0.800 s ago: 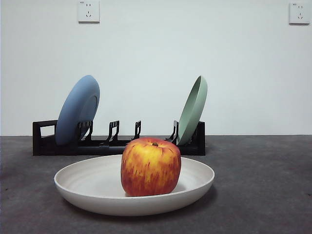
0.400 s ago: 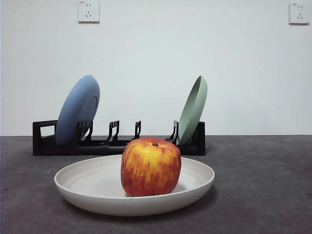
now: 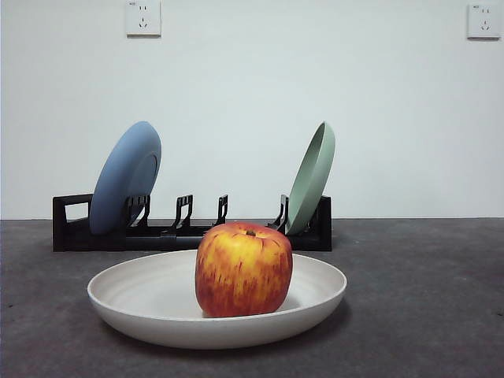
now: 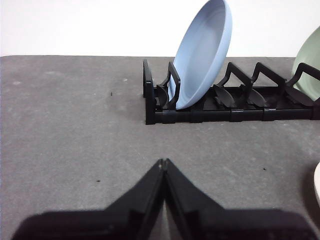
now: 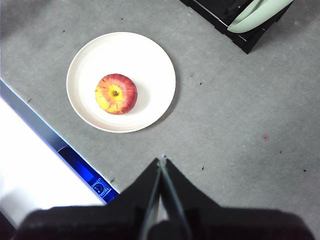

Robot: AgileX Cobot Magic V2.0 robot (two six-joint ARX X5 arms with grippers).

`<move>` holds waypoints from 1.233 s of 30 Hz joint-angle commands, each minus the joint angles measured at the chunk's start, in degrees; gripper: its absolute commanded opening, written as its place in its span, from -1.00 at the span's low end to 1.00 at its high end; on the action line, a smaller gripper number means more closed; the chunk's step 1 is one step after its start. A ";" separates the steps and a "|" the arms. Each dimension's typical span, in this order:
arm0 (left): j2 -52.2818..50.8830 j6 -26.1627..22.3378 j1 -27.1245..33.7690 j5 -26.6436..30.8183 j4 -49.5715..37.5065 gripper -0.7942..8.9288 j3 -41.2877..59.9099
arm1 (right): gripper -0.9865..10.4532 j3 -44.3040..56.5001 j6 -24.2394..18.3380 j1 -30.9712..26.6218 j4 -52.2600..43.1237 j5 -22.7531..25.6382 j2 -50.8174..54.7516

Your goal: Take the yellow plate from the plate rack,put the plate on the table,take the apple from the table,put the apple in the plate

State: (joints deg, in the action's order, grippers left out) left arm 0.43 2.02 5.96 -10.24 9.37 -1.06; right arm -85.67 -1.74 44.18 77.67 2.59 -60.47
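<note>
The yellow plate (image 3: 157, 315) lies flat on the table (image 3: 425, 299) in front of the plate rack (image 3: 71, 228). The apple (image 3: 243, 269) sits in the plate, a little off its middle. The right wrist view shows the plate (image 5: 150, 60) and the apple (image 5: 116, 93) from high above. My right gripper (image 5: 162, 160) is shut and empty, well above and away from the plate. My left gripper (image 4: 162, 162) is shut and empty, low over bare table to the left of the rack (image 4: 200, 112). Neither gripper shows in the front view.
A blue plate (image 3: 124, 177) leans in the rack's left end and a pale green plate (image 3: 312, 177) in its right end. The slots between them hold nothing. The table's front edge (image 5: 35, 125) shows in the right wrist view.
</note>
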 commanded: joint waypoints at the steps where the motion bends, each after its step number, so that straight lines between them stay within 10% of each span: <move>1: 0.44 0.37 0.15 -0.24 -0.42 -0.84 0.61 | -0.83 0.44 0.20 0.07 1.27 0.02 -0.11; 20: 2.43 0.37 0.15 -0.24 -0.42 -0.84 0.61 | -0.83 0.46 -4.92 -2.89 0.70 0.68 1.29; 29: 2.73 0.37 0.15 -0.24 -0.42 -0.84 0.61 | -0.83 7.10 -7.43 -21.18 -25.75 -15.13 14.60; 37: 2.73 0.37 0.15 -0.24 -0.42 -0.84 0.61 | -0.83 29.16 -7.45 -38.71 -46.38 -12.98 31.47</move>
State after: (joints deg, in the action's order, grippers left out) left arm 3.16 2.04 5.96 -10.24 9.37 -1.06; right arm -60.71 -8.86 6.63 33.10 -10.87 -30.24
